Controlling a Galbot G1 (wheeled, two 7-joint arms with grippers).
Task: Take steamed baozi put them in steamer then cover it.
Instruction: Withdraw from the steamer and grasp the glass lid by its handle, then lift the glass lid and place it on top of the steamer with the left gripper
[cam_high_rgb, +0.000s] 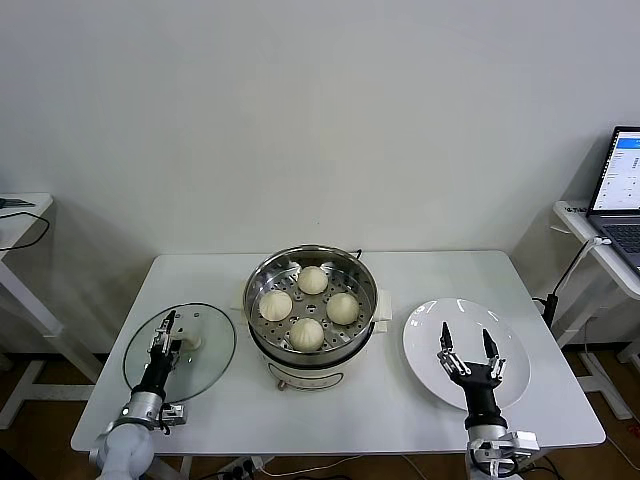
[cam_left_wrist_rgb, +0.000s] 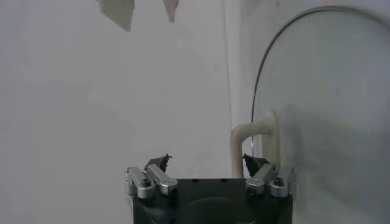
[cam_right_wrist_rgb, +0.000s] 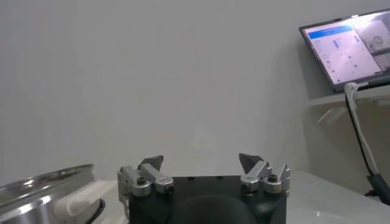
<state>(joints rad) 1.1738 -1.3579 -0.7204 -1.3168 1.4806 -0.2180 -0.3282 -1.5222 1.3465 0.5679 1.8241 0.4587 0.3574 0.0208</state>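
Sitting in the middle of the white table (cam_high_rgb: 420, 280), the steamer (cam_high_rgb: 312, 350) holds all four steamed baozi (cam_high_rgb: 311, 306) on its perforated tray, uncovered. The glass lid (cam_high_rgb: 212, 345) lies flat on the table at the robot's left, and the left gripper (cam_high_rgb: 166, 335) is over it, its fingers spread to either side of the lid's white handle (cam_left_wrist_rgb: 250, 135) without clamping it. The right gripper (cam_high_rgb: 466, 344) hovers with fingers wide apart above the bare white plate (cam_high_rgb: 425, 345), holding nothing.
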